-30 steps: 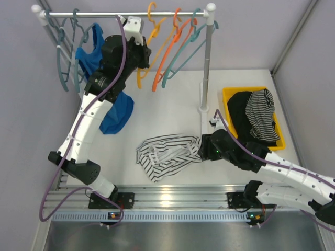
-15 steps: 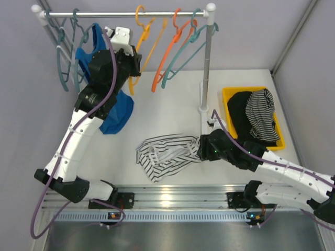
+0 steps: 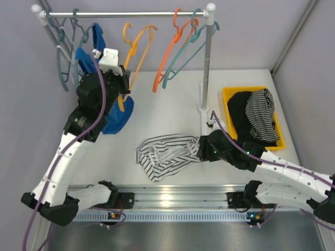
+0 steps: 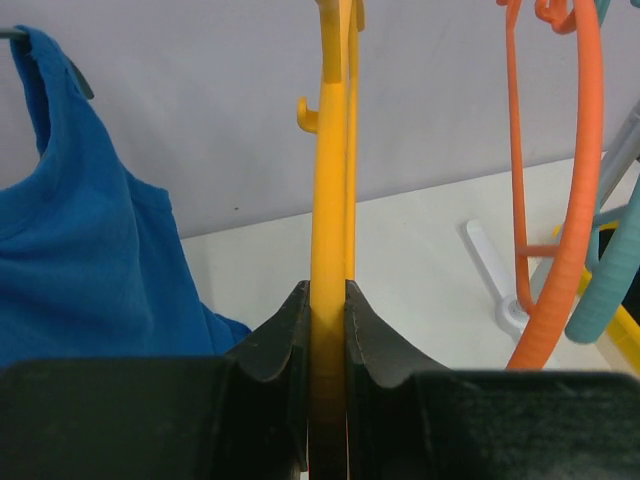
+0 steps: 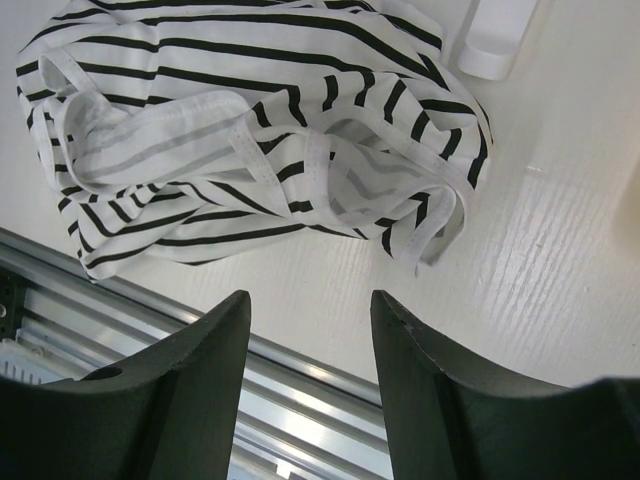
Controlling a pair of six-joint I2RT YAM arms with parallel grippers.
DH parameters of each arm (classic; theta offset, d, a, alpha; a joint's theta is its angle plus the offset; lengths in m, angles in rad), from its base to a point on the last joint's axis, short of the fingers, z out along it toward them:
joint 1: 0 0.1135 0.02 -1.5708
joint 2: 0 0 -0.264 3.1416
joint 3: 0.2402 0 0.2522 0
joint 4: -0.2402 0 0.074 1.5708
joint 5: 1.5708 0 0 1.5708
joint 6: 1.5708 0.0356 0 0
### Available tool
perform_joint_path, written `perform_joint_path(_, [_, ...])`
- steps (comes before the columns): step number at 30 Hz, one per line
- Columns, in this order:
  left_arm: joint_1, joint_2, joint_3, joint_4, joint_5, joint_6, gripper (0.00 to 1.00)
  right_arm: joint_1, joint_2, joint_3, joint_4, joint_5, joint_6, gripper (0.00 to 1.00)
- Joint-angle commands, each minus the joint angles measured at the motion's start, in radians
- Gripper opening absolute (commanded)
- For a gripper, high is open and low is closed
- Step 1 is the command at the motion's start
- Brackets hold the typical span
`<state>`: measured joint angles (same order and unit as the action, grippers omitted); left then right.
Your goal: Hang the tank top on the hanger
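clamping thin amber plastic hanger, left hand clenched on it below metal rail. right hand spread, empty, just beside crumpled black-striped white tank top lying on white worktop.

Pale lilac walls enclose a white table.

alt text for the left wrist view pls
The left pincer is shut on the hanger, a thin yellow-orange one seen edge-on, running up the middle of the view. A blue top hangs at left; a redder orange hanger and part of a teal hanger hang at right, over a white table.
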<state>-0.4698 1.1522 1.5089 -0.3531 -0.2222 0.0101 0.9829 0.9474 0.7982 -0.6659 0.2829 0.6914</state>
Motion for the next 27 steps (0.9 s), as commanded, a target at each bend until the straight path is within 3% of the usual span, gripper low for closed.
perform_joint_path(1, [0.002,-0.126,-0.064,0.016,0.007,-0.007,0.0,-0.012,0.004,0.006,0.035,-0.002,-0.015,0.51])
perform_joint_path(9, [0.002,-0.331,-0.277,-0.2,0.047,-0.074,0.0,-0.012,-0.006,0.004,0.008,-0.01,-0.026,0.51])
perform_joint_path(15, [0.002,-0.474,-0.427,-0.368,0.199,-0.134,0.0,-0.012,-0.009,0.007,-0.015,-0.004,-0.027,0.5])
perform_joint_path(27, [0.002,-0.54,-0.435,-0.534,0.517,-0.127,0.0,-0.012,0.017,0.002,-0.006,0.009,-0.02,0.46])
